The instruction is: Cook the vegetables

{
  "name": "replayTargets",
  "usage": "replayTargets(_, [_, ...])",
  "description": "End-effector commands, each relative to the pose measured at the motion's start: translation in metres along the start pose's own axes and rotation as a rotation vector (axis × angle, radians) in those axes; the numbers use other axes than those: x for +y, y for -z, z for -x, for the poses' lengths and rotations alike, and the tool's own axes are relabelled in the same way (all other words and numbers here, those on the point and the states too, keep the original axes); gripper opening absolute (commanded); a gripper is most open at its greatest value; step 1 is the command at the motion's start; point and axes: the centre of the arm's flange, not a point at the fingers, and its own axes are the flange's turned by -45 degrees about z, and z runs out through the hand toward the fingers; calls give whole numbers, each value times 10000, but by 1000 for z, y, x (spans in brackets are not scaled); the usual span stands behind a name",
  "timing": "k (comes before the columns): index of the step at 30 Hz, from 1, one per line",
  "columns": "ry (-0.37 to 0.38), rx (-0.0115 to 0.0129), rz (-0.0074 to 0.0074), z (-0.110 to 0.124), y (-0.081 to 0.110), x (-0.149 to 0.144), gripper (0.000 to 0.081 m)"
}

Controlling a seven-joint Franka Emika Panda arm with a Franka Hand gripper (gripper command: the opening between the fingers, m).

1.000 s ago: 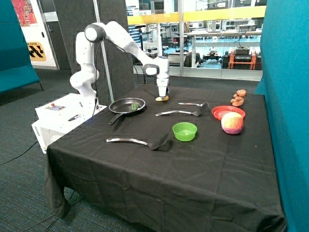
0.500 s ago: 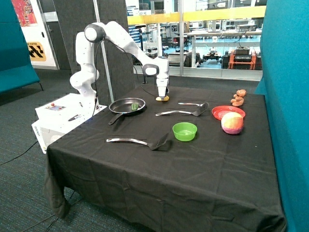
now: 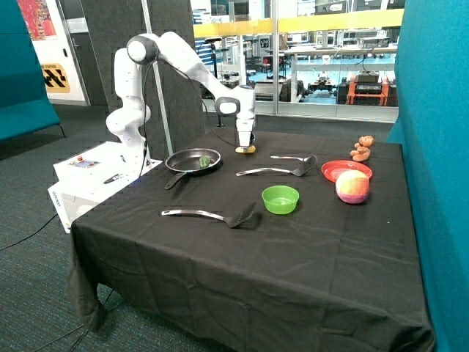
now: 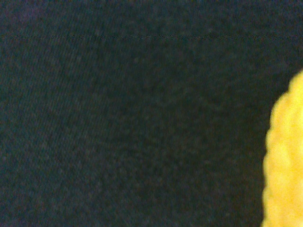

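A poster point(image 3: 37, 16) with red and white patterning hangs on the far wall, and below it a sign point(image 3: 56, 76) with black-and-yellow hazard stripes; its writing is too small to read. The white, smooth-shelled arm point(image 3: 157, 55) rises from a white box base point(image 3: 91, 176) whose lettering along the lower edge cannot be read.

On the black, slightly creased cloth of the table point(image 3: 293, 279) sits a round dark pan point(image 3: 192, 160) with a long handle. The stubby green vegetable point(image 3: 205, 159) lies inside it, near the rim closest to the gripper. In front, nearer the table's edge, lies a spatula point(image 3: 212, 215) with a shiny metal handle and black slotted blade.

The gripper point(image 3: 244, 144) points straight down at the yellow vegetable point(image 3: 246, 149), which lies on the cloth just beside the pan, outside it. The fingers reach down to the vegetable, but how wide they stand, and whether they grip it, cannot be told. In the wrist view the yellow vegetable point(image 4: 285, 156) shows a bumpy, knobbly surface against the woven cloth.

Further along lie two more metal-handled utensils point(image 3: 277, 170), a glossy green bowl point(image 3: 281, 199), a red plate point(image 3: 344, 169) touching a round pink-and-yellow fruit point(image 3: 352, 186), and small brown pieces point(image 3: 361, 149) near the far corner.
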Motion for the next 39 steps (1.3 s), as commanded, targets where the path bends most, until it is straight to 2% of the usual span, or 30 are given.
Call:
replayTargets(1, [109, 19, -57, 2, 26, 9, 0])
replayTargets(11, [17, 19, -57, 23, 76, 35, 0])
replayTargets(18, [-223, 18, -57, 68, 102, 56, 0])
replayTargets(24, [-443, 17, -57, 100, 113, 64, 0])
replayTargets(39, [-688, 17, -58, 135, 115, 68, 0])
